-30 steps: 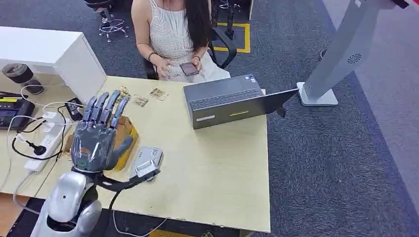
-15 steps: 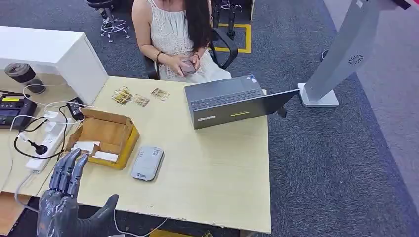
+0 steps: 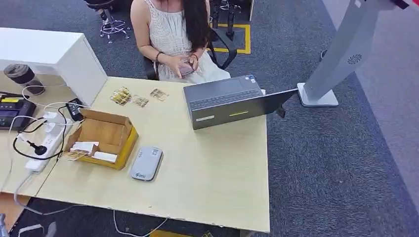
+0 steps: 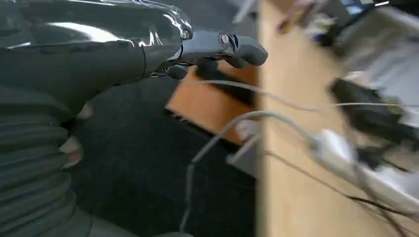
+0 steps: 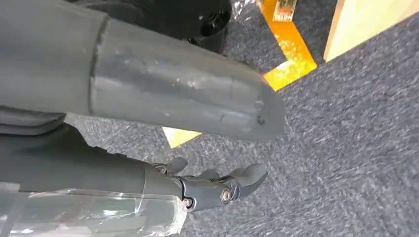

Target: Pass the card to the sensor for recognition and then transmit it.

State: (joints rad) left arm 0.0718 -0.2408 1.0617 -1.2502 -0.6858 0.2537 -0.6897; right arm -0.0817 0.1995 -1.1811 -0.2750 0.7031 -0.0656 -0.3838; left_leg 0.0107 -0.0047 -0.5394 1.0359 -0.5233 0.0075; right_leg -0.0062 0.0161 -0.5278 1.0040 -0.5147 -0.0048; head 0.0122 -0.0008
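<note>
So the pale wooden table is seen from above, and the grey card sensor is lying flat near its front edge, at roughly 7 o'clock from the table's middle. Just beside it, at its 9 o'clock, an open cardboard box is parked, with a white card and a couple more slips resting along its near side. A few small gold packets are scattered toward 12 o'clock from the box. An open grey laptop is set at the far right of the table, and a person is seated behind it, both hands on a phone. A white power strip with cables is laid out at 9 o'clock from the box.

The left hand is caught blurry beside the table edge, fingers stretched out with nothing held. The right hand is hung over dark carpet, fingers loosely spread, nothing gripped either.
</note>
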